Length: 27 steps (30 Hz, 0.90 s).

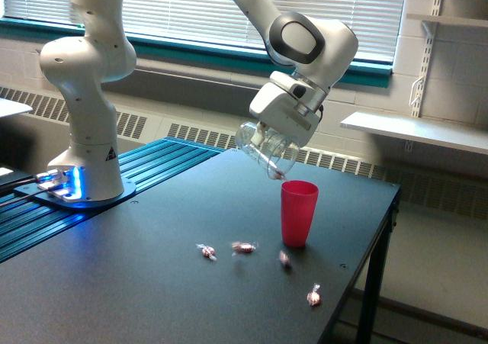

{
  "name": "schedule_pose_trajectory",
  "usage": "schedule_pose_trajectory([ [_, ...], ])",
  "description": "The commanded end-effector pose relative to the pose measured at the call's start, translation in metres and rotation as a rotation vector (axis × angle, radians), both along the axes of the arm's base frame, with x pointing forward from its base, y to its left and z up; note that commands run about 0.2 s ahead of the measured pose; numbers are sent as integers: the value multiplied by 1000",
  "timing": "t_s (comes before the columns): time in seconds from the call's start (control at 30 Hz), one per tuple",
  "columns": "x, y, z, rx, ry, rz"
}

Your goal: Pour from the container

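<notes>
Exterior view: the hand (272, 143) is clamped on the clear container (266, 152), tilted mouth-down just above the pink cup (298, 213). It looks light, thin-walled and slippery; gripping its rounded body seems best.

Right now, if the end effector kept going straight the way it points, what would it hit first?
Probably nothing on the table: the end effector points somewhat above level, the tilted clear container leading. Depth is unclear from one view.
</notes>
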<state>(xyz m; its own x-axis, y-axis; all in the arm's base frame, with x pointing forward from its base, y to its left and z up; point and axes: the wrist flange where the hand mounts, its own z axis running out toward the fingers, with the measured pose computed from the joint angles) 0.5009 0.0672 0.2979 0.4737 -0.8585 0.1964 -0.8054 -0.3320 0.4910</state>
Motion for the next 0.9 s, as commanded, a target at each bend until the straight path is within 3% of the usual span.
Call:
schedule_pose_trajectory([
  [0.03, -1, 10, -4, -31, -21, 43],
  [0.1, -1, 11, -4, -49, -29, 55],
  [0.53, 4, 9, -4, -39, -69, 33],
  [0.9, 0, 10, -4, -29, -65, 10],
])
